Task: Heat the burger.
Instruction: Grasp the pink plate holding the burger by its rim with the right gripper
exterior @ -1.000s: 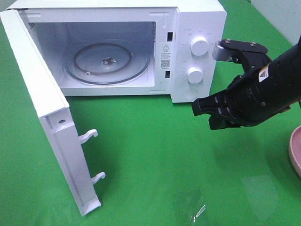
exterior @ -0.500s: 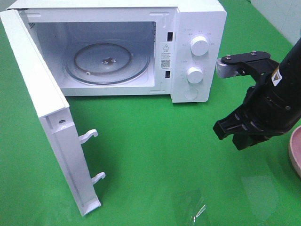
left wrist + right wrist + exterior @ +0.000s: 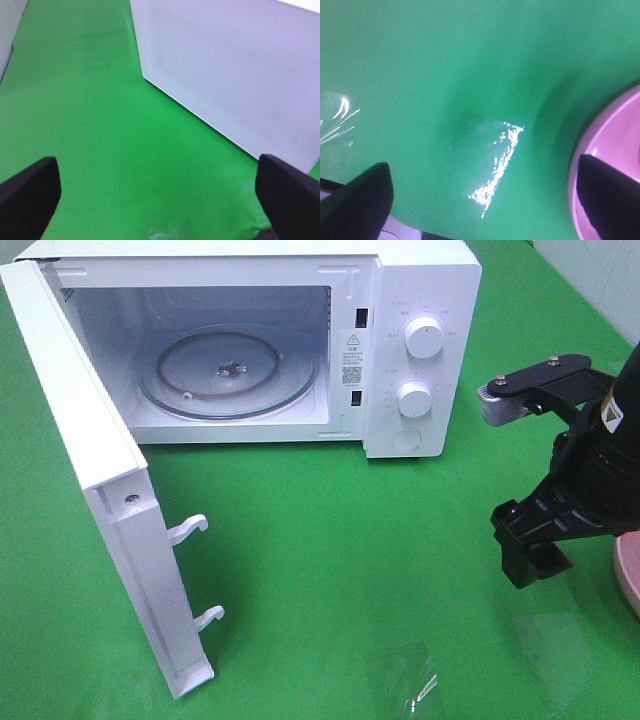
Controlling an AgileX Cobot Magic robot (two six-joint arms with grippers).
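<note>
Swinging right and nearer since a second ago, the right gripper (image 3: 530, 545) has left the white microwave oven's (image 3: 420, 300) knobs (image 3: 425, 338) and now hangs over the green cloth (image 3: 330, 540), just beside the round pink plate (image 3: 630, 575). Its black fingers (image 3: 360, 200) are spread wide and hold nothing. The left gripper (image 3: 160, 195), likewise spread and empty, faces the oven's open door (image 3: 90, 470). Crinkled clear film (image 3: 415, 685) lies on the near cloth. No view shows the burger.
</note>
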